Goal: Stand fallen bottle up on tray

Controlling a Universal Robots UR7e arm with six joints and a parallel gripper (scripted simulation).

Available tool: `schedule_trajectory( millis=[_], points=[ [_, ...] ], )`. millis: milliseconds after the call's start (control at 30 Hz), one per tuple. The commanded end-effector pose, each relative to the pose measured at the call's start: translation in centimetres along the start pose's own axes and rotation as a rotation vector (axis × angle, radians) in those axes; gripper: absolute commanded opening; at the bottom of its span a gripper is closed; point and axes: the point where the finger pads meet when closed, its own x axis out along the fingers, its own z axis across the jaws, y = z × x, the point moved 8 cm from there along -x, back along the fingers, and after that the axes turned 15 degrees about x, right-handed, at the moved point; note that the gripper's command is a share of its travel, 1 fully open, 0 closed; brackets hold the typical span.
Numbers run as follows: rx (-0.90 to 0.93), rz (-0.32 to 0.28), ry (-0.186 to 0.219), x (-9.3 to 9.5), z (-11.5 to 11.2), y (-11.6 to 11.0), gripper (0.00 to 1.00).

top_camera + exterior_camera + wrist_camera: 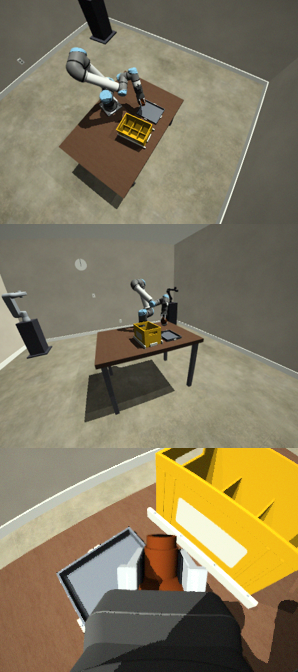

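Observation:
My gripper [160, 559] [142, 101] [163, 321] is shut on a brown bottle [160, 559] [143, 102] [163, 323] and holds it in the air above the back corner of the dark grey tray [100, 571] [153, 113] [171, 335]. In the wrist view the bottle shows between the two white fingers, pointing away from the camera. The tray lies flat on the brown table [103, 150] [125, 347], next to the yellow crate [134, 127] [147, 333] [226, 511].
The yellow crate has several open compartments and stands on a pale base close to the tray. The arm's base [107, 101] is mounted at the table's back edge. Dark pedestals [98, 20] [31, 338] stand on the floor away from the table.

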Motion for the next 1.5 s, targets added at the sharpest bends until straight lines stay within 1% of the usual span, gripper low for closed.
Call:
schedule_trajectory(
  millis=[0,567,933,1433,1467],
  points=[
    [-0.002,0.0,-0.001,0.1,0.0,-0.1,0.0],
    [-0.002,0.001,-0.001,0.1,0.0,-0.1,0.0],
    [-0.005,0.025,0.003,0.2,0.1,-0.4,0.0],
    [-0.006,0.122,0.029,0.3,0.3,-1.2,0.0],
    [-0.006,0.122,0.029,0.3,0.3,-1.2,0.0]
  ],
)
